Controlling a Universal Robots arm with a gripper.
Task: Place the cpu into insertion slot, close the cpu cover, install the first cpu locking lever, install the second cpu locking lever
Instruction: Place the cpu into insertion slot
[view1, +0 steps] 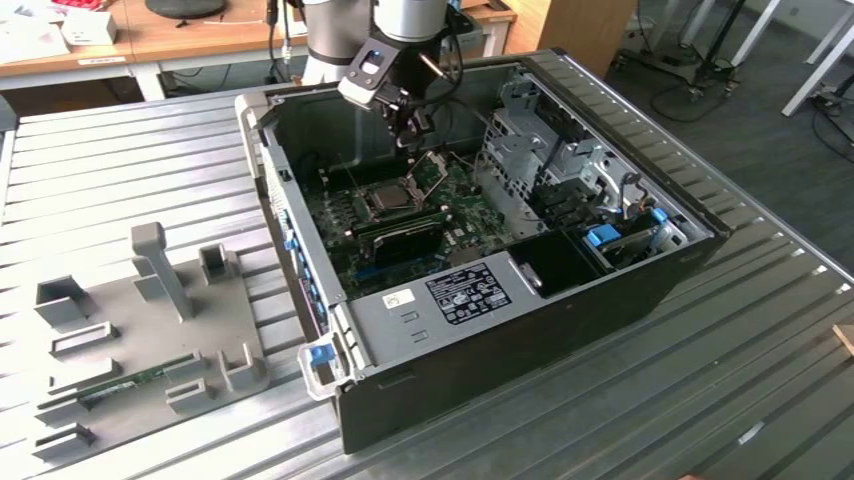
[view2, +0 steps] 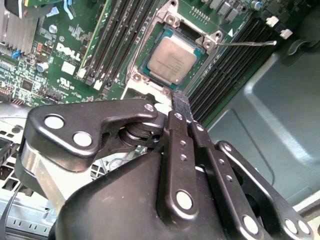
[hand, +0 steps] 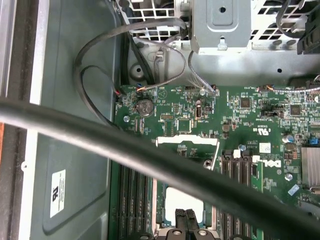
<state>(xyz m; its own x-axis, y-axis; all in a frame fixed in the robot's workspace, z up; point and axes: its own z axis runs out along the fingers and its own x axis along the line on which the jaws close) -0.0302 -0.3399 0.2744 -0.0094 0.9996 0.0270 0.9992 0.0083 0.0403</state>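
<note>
The cpu (view2: 172, 60) lies flat in the insertion slot (view2: 169, 20) on the green motherboard (view2: 75, 50); the exterior view shows the cpu (view1: 391, 200) in the middle of the open case. The silvery cpu cover (view1: 430, 172) stands tilted up from its hinge beside the slot, and its upper edge (hand: 187, 140) appears in the first wrist view. My gripper (view1: 407, 135) hangs just above the raised cover with its fingers (view2: 181, 112) shut together and nothing between them. A thin wire locking lever (view2: 245, 43) sticks out, unlatched, at one side of the slot.
Black memory slots (view2: 117, 40) flank the socket on both sides. A thick black cable (hand: 125, 145) crosses the first wrist view. A drive cage (view1: 534, 150) and the case walls (view1: 280, 200) hem in the board. A grey fixture plate (view1: 147, 320) lies at the exterior view's left.
</note>
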